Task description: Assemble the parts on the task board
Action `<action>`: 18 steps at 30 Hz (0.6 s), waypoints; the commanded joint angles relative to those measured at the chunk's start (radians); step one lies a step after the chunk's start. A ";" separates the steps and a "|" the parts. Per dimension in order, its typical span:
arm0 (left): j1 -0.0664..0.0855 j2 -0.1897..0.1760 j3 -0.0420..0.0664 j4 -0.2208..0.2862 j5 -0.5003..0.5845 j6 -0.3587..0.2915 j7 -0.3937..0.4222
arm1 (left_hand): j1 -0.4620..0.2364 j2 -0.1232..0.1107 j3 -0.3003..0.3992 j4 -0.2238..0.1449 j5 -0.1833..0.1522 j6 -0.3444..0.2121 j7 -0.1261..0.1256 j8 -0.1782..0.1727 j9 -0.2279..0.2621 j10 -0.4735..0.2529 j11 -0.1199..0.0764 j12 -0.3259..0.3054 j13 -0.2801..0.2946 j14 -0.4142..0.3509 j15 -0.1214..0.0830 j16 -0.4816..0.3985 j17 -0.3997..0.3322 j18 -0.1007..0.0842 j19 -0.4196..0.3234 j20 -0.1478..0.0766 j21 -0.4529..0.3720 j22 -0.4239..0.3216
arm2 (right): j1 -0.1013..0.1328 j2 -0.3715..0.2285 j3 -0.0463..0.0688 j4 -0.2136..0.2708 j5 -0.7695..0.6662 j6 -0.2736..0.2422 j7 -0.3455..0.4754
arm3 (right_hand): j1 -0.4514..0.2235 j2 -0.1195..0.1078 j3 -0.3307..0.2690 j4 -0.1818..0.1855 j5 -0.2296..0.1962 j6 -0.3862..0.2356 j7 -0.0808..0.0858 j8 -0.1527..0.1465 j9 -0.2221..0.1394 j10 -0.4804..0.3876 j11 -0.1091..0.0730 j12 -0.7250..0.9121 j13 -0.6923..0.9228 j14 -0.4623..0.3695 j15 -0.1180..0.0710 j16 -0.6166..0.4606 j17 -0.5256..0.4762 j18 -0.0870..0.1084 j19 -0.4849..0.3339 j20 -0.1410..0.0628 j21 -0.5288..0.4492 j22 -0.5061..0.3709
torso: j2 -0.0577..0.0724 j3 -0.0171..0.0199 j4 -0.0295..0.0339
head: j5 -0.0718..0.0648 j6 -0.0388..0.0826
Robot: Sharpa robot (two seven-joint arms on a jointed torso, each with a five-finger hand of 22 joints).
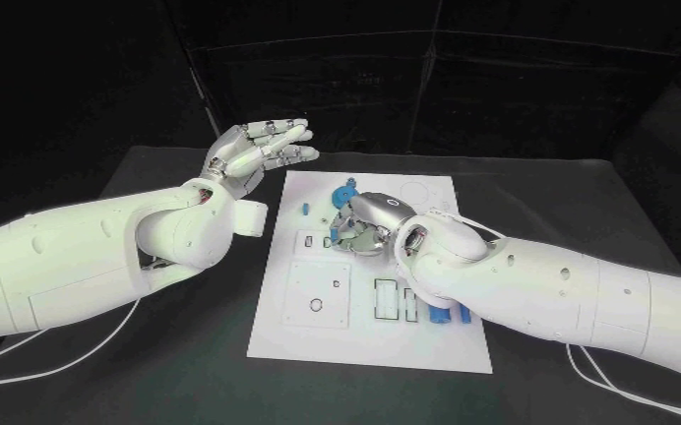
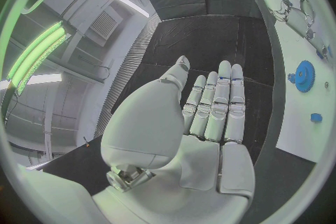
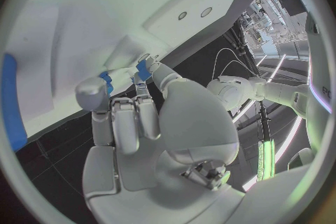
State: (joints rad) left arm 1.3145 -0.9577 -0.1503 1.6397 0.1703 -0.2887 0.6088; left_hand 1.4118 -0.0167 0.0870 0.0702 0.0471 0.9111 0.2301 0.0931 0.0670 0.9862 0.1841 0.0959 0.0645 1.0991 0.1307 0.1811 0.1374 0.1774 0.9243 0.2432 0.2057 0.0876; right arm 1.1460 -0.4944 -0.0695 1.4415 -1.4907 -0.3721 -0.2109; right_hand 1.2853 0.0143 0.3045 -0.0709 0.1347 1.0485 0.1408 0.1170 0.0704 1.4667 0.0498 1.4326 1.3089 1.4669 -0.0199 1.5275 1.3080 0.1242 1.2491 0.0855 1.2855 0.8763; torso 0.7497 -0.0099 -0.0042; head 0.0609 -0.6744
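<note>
The white task board (image 1: 372,336) lies in the middle of the table. My right hand (image 1: 366,220) is above its upper middle, fingers curled around a part. In the right wrist view its fingertips (image 3: 149,69) pinch a small blue part (image 3: 143,71) above the board (image 3: 84,22), and a second blue piece (image 3: 106,79) shows beyond the fingers. A blue gear (image 1: 345,196) stands just beyond that hand, also seen as the gear (image 2: 304,75) in the left wrist view. My left hand (image 1: 263,154) is raised left of the board, fingers straight and apart, holding nothing.
More blue parts (image 1: 442,315) lie at the board's lower right beside a blue bar (image 1: 410,304). A small blue peg (image 2: 316,117) sits near the gear. A white square block (image 1: 315,296) occupies the board's lower left. Black table (image 1: 170,376) surrounds the board.
</note>
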 commanded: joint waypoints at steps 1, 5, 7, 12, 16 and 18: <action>0.001 -0.001 0.001 0.002 -0.002 0.005 0.003 | -0.002 0.009 0.000 -0.006 -0.001 0.000 0.019 -0.003 0.000 0.003 0.005 -0.006 0.001 0.005 0.003 -0.006 0.002 0.003 0.004 0.000 -0.006 -0.001 | -0.001 0.003 0.000 -0.002 -0.026 0.022 -0.001 | -0.001 0.003 0.000 0.003 0.005 0.018 -0.013 0.003 0.001 0.003 -0.007 0.003 0.095 0.078 -0.008 0.001 0.134 0.000 0.001 -0.004 0.004 0.001 | 0.000 -0.0004 0.0003 | 0.000 -0.003; 0.001 -0.002 0.001 0.003 -0.002 0.004 0.003 | -0.002 0.009 -0.001 -0.006 -0.001 -0.001 0.019 -0.004 0.000 0.003 0.006 -0.006 0.001 0.005 0.003 -0.006 0.002 0.003 0.004 0.000 -0.007 -0.002 | -0.003 0.005 0.000 -0.004 -0.027 0.029 -0.004 | -0.004 0.000 -0.001 0.004 0.007 0.018 -0.013 0.003 0.001 0.003 -0.007 0.004 0.095 0.078 -0.008 0.001 0.134 0.000 0.001 -0.005 0.004 0.001 | 0.000 0.0000 0.0006 | 0.001 -0.004; 0.001 -0.002 0.001 0.003 -0.002 0.004 0.003 | -0.002 0.009 -0.001 -0.007 -0.001 -0.001 0.020 -0.004 0.000 0.002 0.006 -0.007 0.001 0.005 0.003 -0.007 0.002 0.003 0.005 0.000 -0.007 -0.002 | -0.004 0.005 0.000 -0.006 -0.027 0.035 -0.007 | -0.004 0.000 -0.001 0.004 0.008 0.019 -0.013 0.003 0.001 0.004 -0.007 0.004 0.096 0.078 -0.008 0.001 0.134 0.000 0.001 -0.005 0.004 0.001 | 0.000 0.0000 0.0007 | 0.002 -0.005; 0.001 -0.003 0.001 0.004 -0.002 0.005 0.003 | -0.002 0.009 -0.001 -0.007 -0.001 -0.001 0.020 -0.004 0.000 0.002 0.006 -0.007 0.001 0.005 0.003 -0.007 0.002 0.003 0.005 0.000 -0.007 -0.002 | -0.004 0.006 0.000 -0.010 -0.036 0.046 -0.014 | -0.008 -0.004 -0.003 0.006 0.011 0.019 -0.013 0.003 0.001 0.003 -0.007 0.002 0.094 0.078 -0.008 0.000 0.132 0.000 0.000 -0.005 0.003 -0.001 | 0.000 0.0001 0.0005 | 0.005 -0.007; 0.001 -0.003 0.001 0.006 -0.002 0.007 0.002 | -0.002 0.009 -0.001 -0.007 -0.001 -0.001 0.020 -0.004 0.000 0.002 0.006 -0.007 0.001 0.005 0.003 -0.007 0.002 0.003 0.005 0.000 -0.007 -0.002 | -0.004 0.006 0.000 -0.012 -0.037 0.052 -0.019 | -0.009 -0.005 -0.003 0.006 0.012 0.019 -0.013 0.002 0.001 0.003 -0.007 0.002 0.094 0.078 -0.008 0.000 0.132 0.000 0.000 -0.005 0.003 -0.001 | 0.000 0.0010 0.0001 | 0.005 -0.008; 0.001 -0.003 0.001 0.006 -0.002 0.007 0.002 | -0.002 0.009 -0.001 -0.007 -0.001 -0.001 0.020 -0.004 0.000 0.002 0.006 -0.007 0.001 0.005 0.003 -0.007 0.002 0.003 0.005 0.000 -0.007 -0.002 | -0.004 0.005 0.000 -0.012 -0.038 0.055 -0.021 | -0.010 -0.007 -0.004 0.006 0.014 0.019 -0.013 0.002 0.001 0.003 -0.007 0.002 0.094 0.078 -0.008 0.000 0.132 0.000 0.000 -0.005 0.003 -0.001 | 0.000 0.0009 0.0000 | 0.005 -0.008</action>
State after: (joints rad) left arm 1.3144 -0.9600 -0.1503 1.6432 0.1703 -0.2887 0.6078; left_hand 1.4118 -0.0167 0.0870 0.0702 0.0472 0.9111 0.2301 0.0932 0.0670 0.9862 0.1841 0.0959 0.0645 1.0991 0.1307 0.1772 0.1374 0.1774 0.9243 0.2432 0.2014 0.0865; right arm 1.1416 -0.4890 -0.0682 1.4313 -1.5159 -0.3420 -0.2189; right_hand 1.2775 0.0065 0.3017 -0.0683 0.1446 1.0515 0.1363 0.1159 0.0698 1.4667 0.0498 1.4326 1.3089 1.4669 -0.0199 1.5275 1.3078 0.1242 1.2491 0.0856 1.2855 0.8764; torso 0.7495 -0.0095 -0.0036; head 0.0658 -0.6821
